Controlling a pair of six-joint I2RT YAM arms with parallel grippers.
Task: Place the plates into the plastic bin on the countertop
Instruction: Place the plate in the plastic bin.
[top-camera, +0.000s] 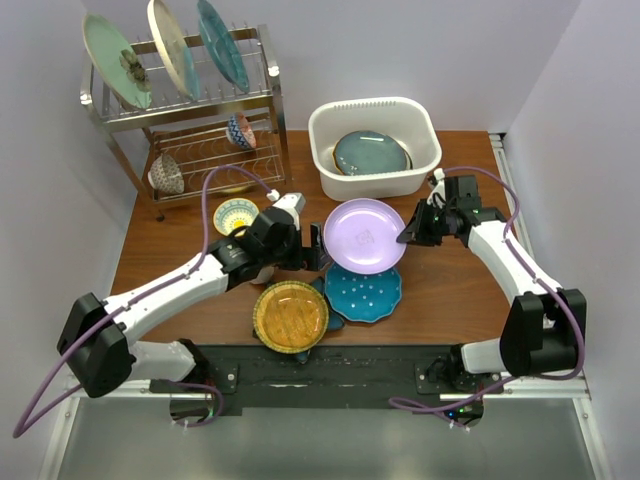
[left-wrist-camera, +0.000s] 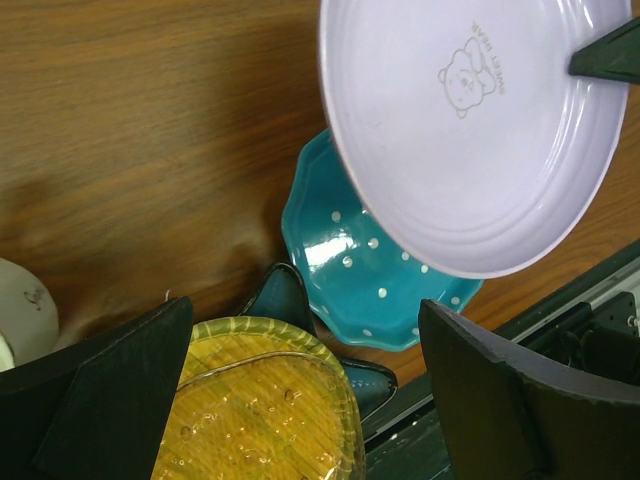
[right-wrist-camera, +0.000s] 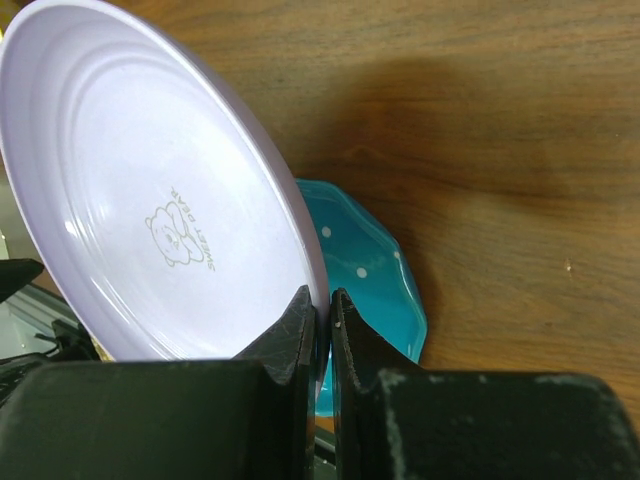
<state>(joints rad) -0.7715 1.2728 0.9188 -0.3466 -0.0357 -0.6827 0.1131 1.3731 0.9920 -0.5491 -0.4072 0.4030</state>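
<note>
the right jaws were clamped on the right rim of the lavender plate (top-camera: 365, 235), which hung tilted above the counter (top-camera: 170, 255). the plastic bin (top-camera: 378, 184) lay just beyond it, away from the bases. the left jaws stood wide apart, off the plate.

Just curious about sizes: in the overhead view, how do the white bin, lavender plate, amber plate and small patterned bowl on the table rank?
1. white bin.
2. lavender plate, but it is raised nearer the camera.
3. amber plate, nearly alike, so that pair is unsure.
4. small patterned bowl.
</note>
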